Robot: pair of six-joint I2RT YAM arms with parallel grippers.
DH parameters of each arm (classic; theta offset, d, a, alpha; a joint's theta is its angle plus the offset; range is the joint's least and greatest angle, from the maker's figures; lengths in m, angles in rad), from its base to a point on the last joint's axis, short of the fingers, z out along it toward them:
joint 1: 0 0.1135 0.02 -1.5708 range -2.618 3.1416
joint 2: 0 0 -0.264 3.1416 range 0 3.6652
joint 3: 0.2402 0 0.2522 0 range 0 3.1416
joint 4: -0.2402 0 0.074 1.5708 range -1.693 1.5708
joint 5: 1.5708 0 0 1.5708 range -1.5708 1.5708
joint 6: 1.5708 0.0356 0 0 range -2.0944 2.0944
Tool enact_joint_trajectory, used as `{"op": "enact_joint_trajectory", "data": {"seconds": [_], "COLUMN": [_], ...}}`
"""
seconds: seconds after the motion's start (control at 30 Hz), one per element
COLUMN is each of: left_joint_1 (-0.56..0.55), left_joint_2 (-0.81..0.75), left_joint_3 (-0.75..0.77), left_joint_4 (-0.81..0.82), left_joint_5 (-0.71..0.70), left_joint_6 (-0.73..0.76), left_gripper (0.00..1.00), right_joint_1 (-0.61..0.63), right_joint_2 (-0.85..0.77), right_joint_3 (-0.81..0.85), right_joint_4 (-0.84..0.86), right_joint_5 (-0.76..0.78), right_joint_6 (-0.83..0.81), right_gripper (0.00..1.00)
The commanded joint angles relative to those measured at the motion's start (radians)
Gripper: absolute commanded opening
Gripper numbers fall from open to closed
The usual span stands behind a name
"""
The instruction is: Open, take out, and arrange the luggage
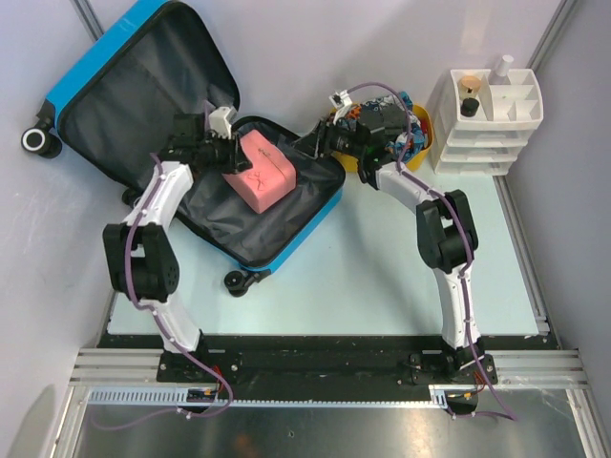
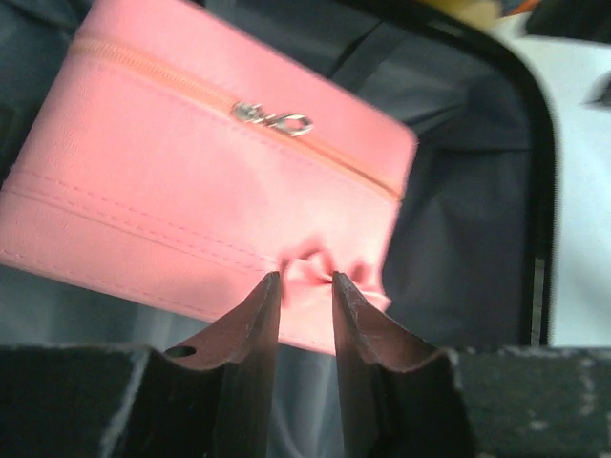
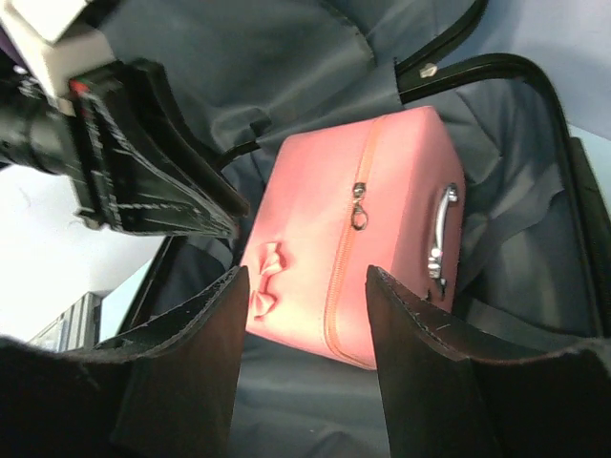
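Two pincers meet over the open luggage [image 1: 134, 105], which lies at the far left of the desk [image 1: 382, 277] with a pink pouch [image 1: 263, 172] in its near half. Left pincer [image 2: 304, 279]: fingers narrowly apart at the pouch's bow [image 2: 310, 263]; whether they pinch it cannot be told. Right pincer [image 3: 304, 272]: fingers wide apart, empty.

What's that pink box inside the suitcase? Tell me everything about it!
The pink case is a soft-looking, stitched box with a pink zipper, a small metal pull, a silver handle and a little pink bow. It is zipped shut and lies on the dark lining of the open luggage. The left gripper has its jaws either side of the bow.
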Motion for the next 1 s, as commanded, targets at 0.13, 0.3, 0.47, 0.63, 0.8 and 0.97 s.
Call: {"op": "enact_joint_trajectory", "data": {"seconds": [0.13,0.3,0.47,0.63,0.8,0.97], "left_joint_1": [0.004,0.012,0.029,0.127,0.156,0.156], "left_joint_2": [0.062,0.076,0.018,0.003,0.019,0.056], "left_joint_3": [-0.031,-0.112,-0.229,-0.304,-0.279,-0.214], "left_joint_4": [-0.040,-0.108,-0.114,-0.131,-0.132,-0.136], "left_joint_5": [-0.260,-0.399,-0.457,-0.480,-0.457,-0.452], "left_joint_6": [0.028,0.091,0.139,0.145,0.136,0.110], "left_gripper": [0.28,0.25,0.24,0.23,0.25,0.27], "right_joint_1": [-0.016,-0.013,-0.007,0.010,0.035,0.081], "right_joint_2": [-0.067,-0.064,-0.061,-0.063,-0.054,-0.044], "right_joint_3": [-0.004,-0.004,-0.001,-0.007,-0.013,-0.013], "right_joint_4": [-0.025,-0.031,-0.038,-0.049,-0.074,-0.121], "right_joint_5": [0.041,0.042,0.039,0.030,0.019,-0.013], "right_joint_6": [-0.064,-0.073,-0.077,-0.088,-0.093,-0.119], "right_gripper": [0.57,0.58,0.59,0.60,0.69,0.76]}}
